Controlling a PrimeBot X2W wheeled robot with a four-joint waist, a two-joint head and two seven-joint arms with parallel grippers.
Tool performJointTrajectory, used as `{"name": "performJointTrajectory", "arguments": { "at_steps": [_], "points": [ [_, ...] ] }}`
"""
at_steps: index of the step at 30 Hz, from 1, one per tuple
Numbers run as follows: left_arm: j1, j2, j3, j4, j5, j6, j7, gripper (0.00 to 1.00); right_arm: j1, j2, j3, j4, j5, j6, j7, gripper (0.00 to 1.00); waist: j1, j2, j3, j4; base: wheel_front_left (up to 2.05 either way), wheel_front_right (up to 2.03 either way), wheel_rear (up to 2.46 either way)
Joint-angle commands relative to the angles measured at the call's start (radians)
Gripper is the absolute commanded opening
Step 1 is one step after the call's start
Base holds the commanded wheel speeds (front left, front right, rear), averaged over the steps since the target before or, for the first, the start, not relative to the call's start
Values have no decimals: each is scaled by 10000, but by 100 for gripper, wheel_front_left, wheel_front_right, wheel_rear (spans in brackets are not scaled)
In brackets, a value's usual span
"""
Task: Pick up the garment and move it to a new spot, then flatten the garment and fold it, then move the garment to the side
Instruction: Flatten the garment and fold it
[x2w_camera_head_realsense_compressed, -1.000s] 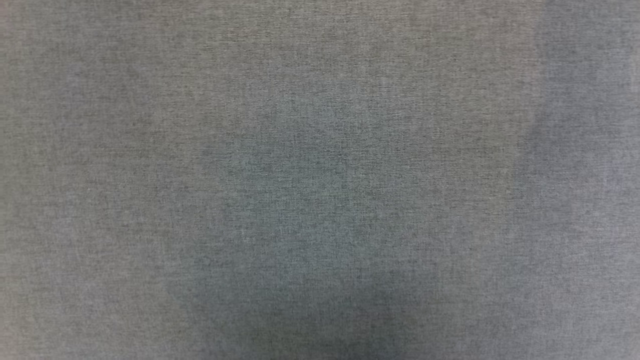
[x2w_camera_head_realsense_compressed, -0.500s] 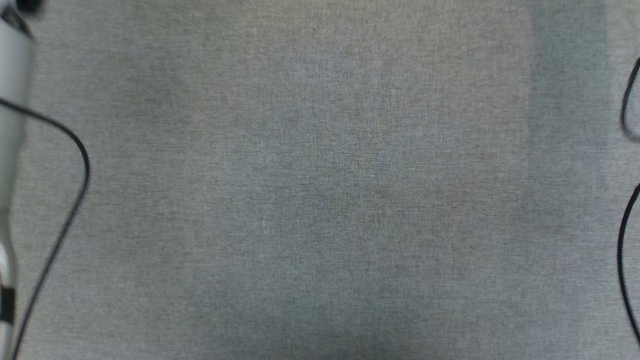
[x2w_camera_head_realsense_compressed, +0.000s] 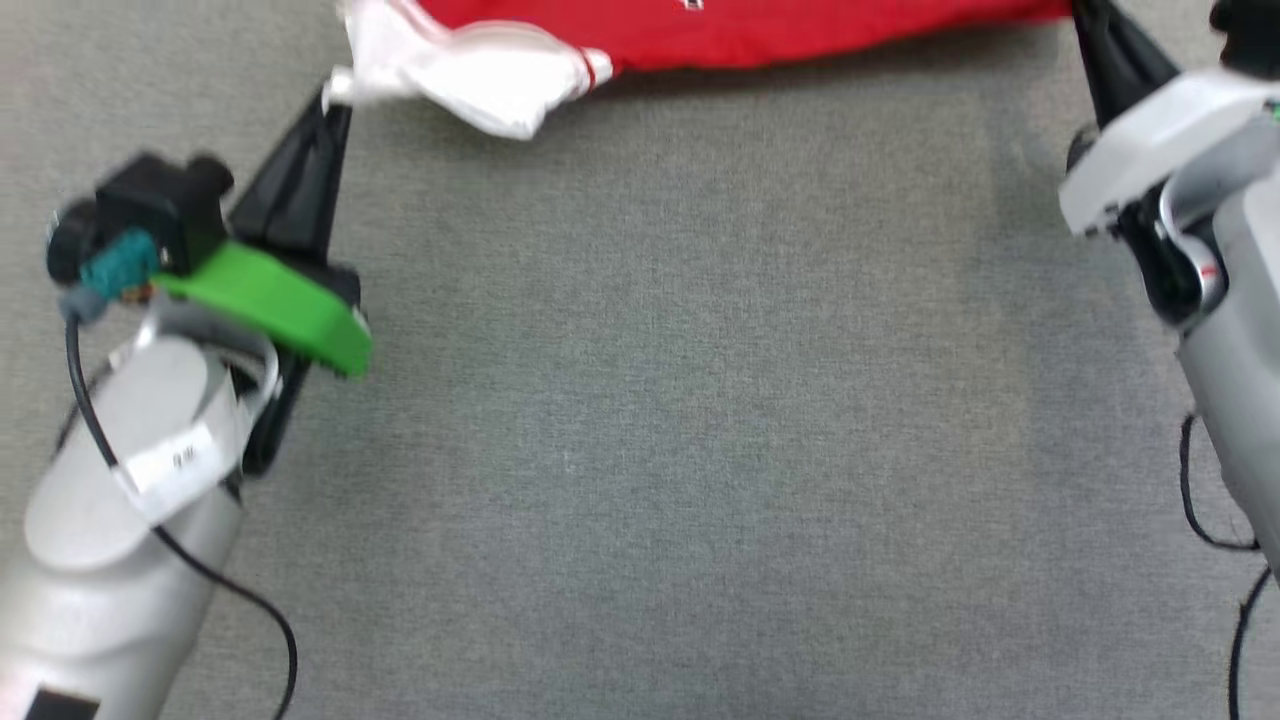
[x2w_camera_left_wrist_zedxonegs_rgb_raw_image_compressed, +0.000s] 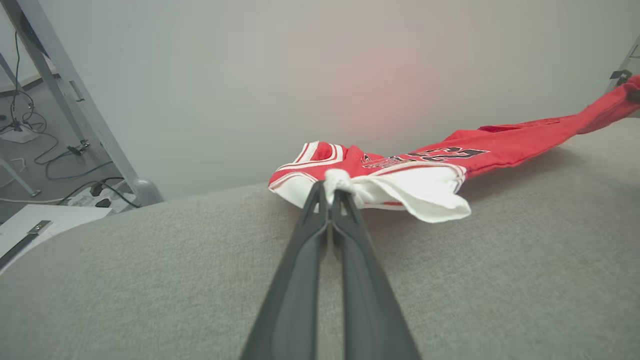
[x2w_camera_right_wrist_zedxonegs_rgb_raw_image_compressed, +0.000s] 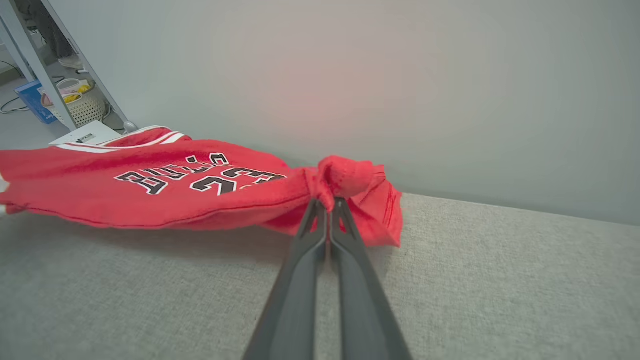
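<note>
The garment (x2w_camera_head_realsense_compressed: 740, 30), a red jersey with white sleeves and black lettering, stretches along the top edge of the head view over the grey cloth table. My left gripper (x2w_camera_head_realsense_compressed: 335, 100) is shut on its white sleeve (x2w_camera_left_wrist_zedxonegs_rgb_raw_image_compressed: 415, 192), pinched at the fingertips (x2w_camera_left_wrist_zedxonegs_rgb_raw_image_compressed: 332, 187). At the other end, my right gripper (x2w_camera_head_realsense_compressed: 1085, 15) is shut on a bunched red corner (x2w_camera_right_wrist_zedxonegs_rgb_raw_image_compressed: 350, 182). The garment (x2w_camera_right_wrist_zedxonegs_rgb_raw_image_compressed: 175, 190) hangs taut between both grippers, just above the cloth, with the lettering (x2w_camera_right_wrist_zedxonegs_rgb_raw_image_compressed: 200, 180) facing up.
Grey cloth table surface (x2w_camera_head_realsense_compressed: 680, 420) spreads wide below the garment. A plain wall (x2w_camera_right_wrist_zedxonegs_rgb_raw_image_compressed: 350, 75) stands behind the table's far edge. Metal frame legs (x2w_camera_left_wrist_zedxonegs_rgb_raw_image_compressed: 75, 100), floor cables and a basket (x2w_camera_right_wrist_zedxonegs_rgb_raw_image_compressed: 80, 107) lie off to the left.
Both arms have moved in, bringing the garment into view at the top; earlier frames held bare grey cloth, then arm edges and cables at the sides.
</note>
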Motion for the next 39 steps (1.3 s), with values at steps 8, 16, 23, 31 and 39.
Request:
{"name": "performJointTrajectory", "arguments": {
  "at_steps": [8, 16, 23, 31, 39],
  "points": [
    [2476, 556, 208, -1257, -939, 418, 388, 0, 1889, -992, 229, -687, 1618, -7, 630, 0, 1, 119, -1228, 405, 0, 0, 0],
    [4112, 946, -524, -2252, -994, 441, 1131, 0, 3700, -1269, 18, -1020, 2868, -7, 1730, 0, 1, 119, -2096, 559, 0, 0, 0],
    [5115, 1033, -1125, -2754, -783, 657, 1412, 0, 5242, -1374, -521, -1867, 3649, -7, 2501, 0, 1, 119, -2746, 528, 0, 0, 0],
    [5908, 1295, -1342, -3144, -869, 799, 1569, 0, 6978, -1479, -1286, -3450, 3503, -7, 3354, 0, 1, 119, -3207, 376, 0, 0, 0],
    [7081, 1741, -1406, -3737, -1275, 801, 1510, 0, 9182, -1209, -2528, -5599, 2946, -7, 4971, 0, 1, 119, -3770, 245, 0, 0, 0]
  ]
}}
